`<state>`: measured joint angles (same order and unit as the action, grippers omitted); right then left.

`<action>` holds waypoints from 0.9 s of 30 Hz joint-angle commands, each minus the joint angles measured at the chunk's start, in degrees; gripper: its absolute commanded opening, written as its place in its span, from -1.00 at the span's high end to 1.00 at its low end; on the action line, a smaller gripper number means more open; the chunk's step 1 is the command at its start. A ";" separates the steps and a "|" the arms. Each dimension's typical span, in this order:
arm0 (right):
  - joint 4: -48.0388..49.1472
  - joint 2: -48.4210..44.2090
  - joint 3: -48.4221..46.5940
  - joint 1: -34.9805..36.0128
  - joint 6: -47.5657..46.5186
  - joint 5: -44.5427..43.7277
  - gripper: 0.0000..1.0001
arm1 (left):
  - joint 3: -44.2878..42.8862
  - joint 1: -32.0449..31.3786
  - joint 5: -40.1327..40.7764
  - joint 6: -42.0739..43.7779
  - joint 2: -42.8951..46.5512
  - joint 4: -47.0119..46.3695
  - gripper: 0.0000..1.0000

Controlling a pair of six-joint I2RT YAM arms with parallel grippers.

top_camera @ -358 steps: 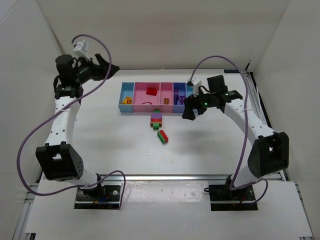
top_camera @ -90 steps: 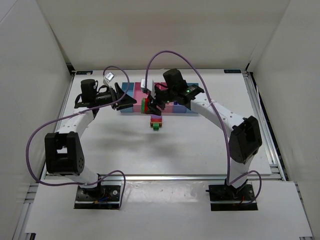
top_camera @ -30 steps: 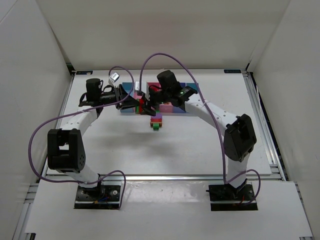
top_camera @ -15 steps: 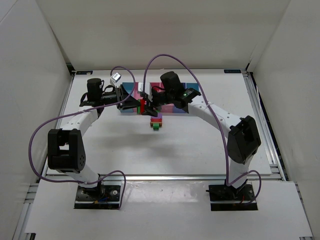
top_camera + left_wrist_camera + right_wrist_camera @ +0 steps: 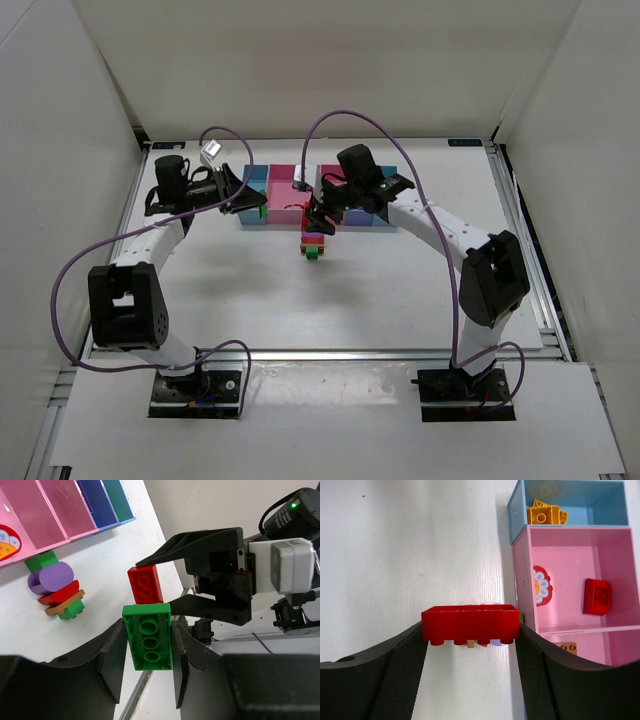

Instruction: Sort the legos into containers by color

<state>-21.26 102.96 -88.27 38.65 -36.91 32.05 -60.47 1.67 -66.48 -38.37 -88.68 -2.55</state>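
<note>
My left gripper (image 5: 257, 208) is shut on a green lego (image 5: 148, 637), held above the table in front of the tray's left end. My right gripper (image 5: 318, 215) is shut on a red lego (image 5: 470, 622), gripped end to end with its studs down, just above a small stack of legos (image 5: 313, 245). In the left wrist view the red lego (image 5: 145, 584) hangs just beyond the green one, apart from it. The containers (image 5: 278, 190) form one long tray. Its light blue end holds yellow legos (image 5: 545, 514), and a pink compartment (image 5: 522, 580) holds a red lego (image 5: 596, 596).
The stack (image 5: 55, 587) mixes green, purple, red and orange pieces and stands just in front of the tray. A flower-shaped piece (image 5: 540, 585) lies in the pink compartment. An orange brick (image 5: 565, 648) sits in the adjacent pink compartment. Purple cables arc over both arms.
The two grippers were together at the tray front with the green and red legos joined. Now the bricks are separated: the left moved left with the green, the right moved right with the red.
</note>
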 commanded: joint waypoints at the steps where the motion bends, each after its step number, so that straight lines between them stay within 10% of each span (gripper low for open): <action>1: -1.42 -2.85 0.29 0.28 -0.18 -0.32 0.33 | 0.35 0.43 -0.06 0.66 2.90 -1.67 0.55; 17: -0.81 -6.11 3.99 -7.10 0.52 -2.87 0.33 | 0.96 1.84 6.61 6.29 7.38 5.09 0.55; 27: 2.53 11.64 -14.90 -7.28 7.19 -0.68 0.33 | -0.88 5.09 10.76 9.28 9.14 10.01 0.55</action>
<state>-21.69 110.34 -98.32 30.98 -33.45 30.15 -60.34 5.76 -57.17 -30.87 -82.26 4.99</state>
